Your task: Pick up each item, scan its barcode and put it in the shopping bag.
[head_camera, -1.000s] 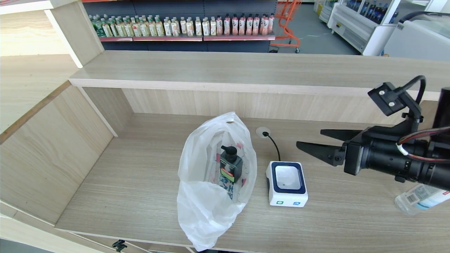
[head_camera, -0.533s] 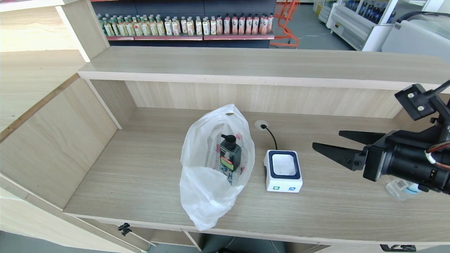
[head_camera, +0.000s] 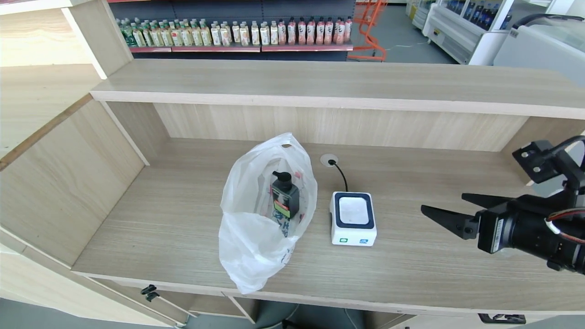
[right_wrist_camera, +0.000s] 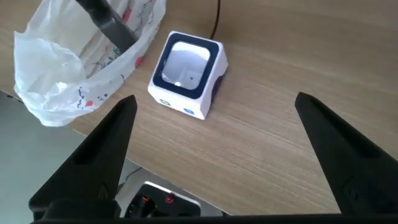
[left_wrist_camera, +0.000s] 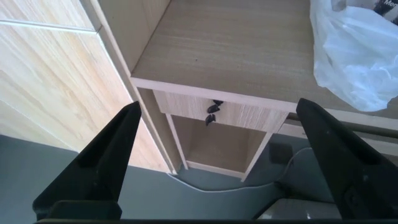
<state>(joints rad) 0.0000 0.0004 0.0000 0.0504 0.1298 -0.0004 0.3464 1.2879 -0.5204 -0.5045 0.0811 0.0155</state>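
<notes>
One item was done: a pump bottle (head_camera: 284, 196) stood upright inside the bag (head_camera: 256, 237), which sat open on the desk (head_camera: 411, 269) with its lower end spilling over the near edge. The scanner (head_camera: 353, 218) stood just beside the bag, on its right, with nothing over its window.

The right tool (head_camera: 442, 203) hung over the right part of the desk, well apart from the scanner, its jaws spread wide and holding nothing. The left tool (left_wrist_camera: 219, 106) hung out in front of the desk's near edge, facing the drawer (left_wrist_camera: 249, 117) beneath it, jaws also wide and empty. With neither tool carrying anything, the work seemed to stand between items: the next one was yet to be picked up, scanned and bagged.

Against the frames of a second before, the whole head view had shifted, so the camera had moved; bag, bottle and scanner kept their places relative to each other. The right tool had drawn back to the right, away from the scanner, jaws as wide as before. A clear bottle had lain on the desk under the right arm then; whether it lay there now I could not tell
</notes>
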